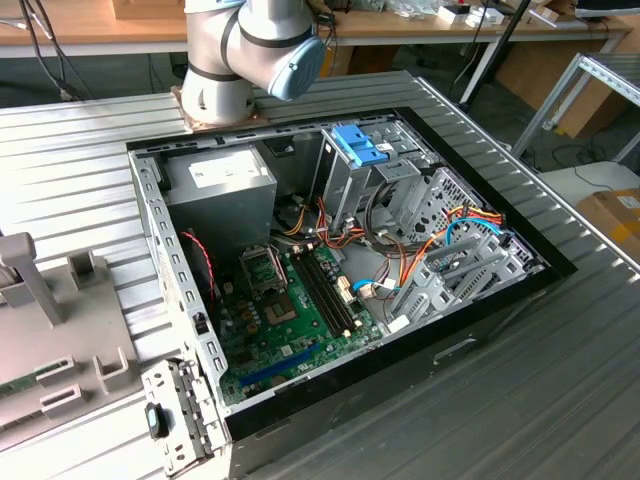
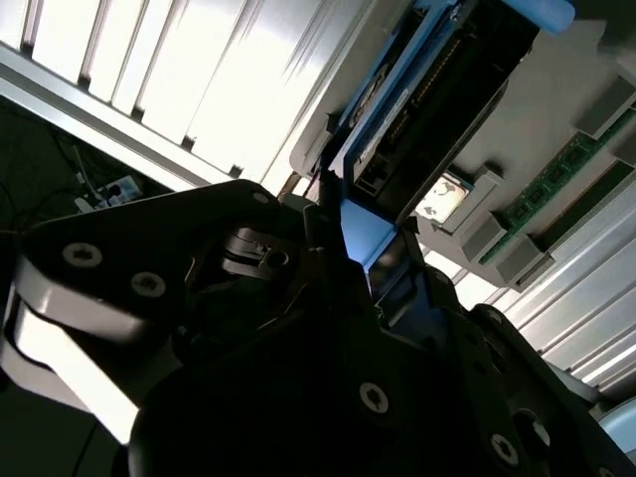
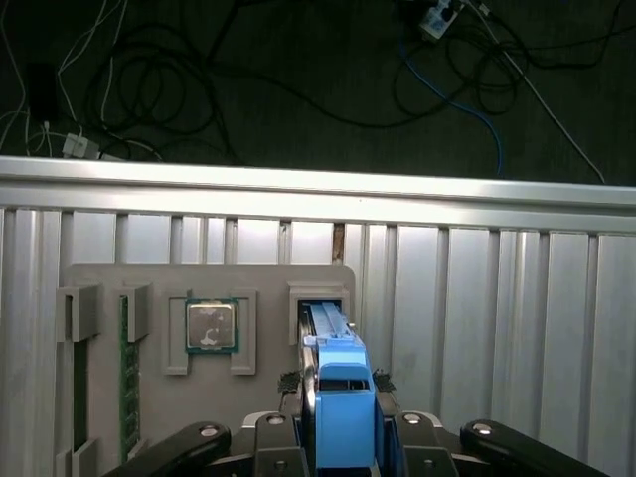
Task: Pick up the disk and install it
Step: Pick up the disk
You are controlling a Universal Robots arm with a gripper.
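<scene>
1 disk (image 3: 343, 417) in play. I see it standing on edge over the grey holder tray (image 3: 149, 283), its lower end at the slot (image 3: 323, 298) just beside the seated processor chip (image 3: 211, 326). Whether it has cleared that slot I can't tell. My gripper (image 3: 340, 386) straddles the blue side frame, and in both wrist views I read it as clenched on the disk, squeezing the plastic from 2 sides. I judge this thing stiff and dense for its bulk, with slick bare metal faces and insides that hate a knock. The blue frame is the place to pinch: grippier, square, and clear of the connector end. In the exterior view the open computer case (image 1: 150, 200) sits beside the tray.
</scene>
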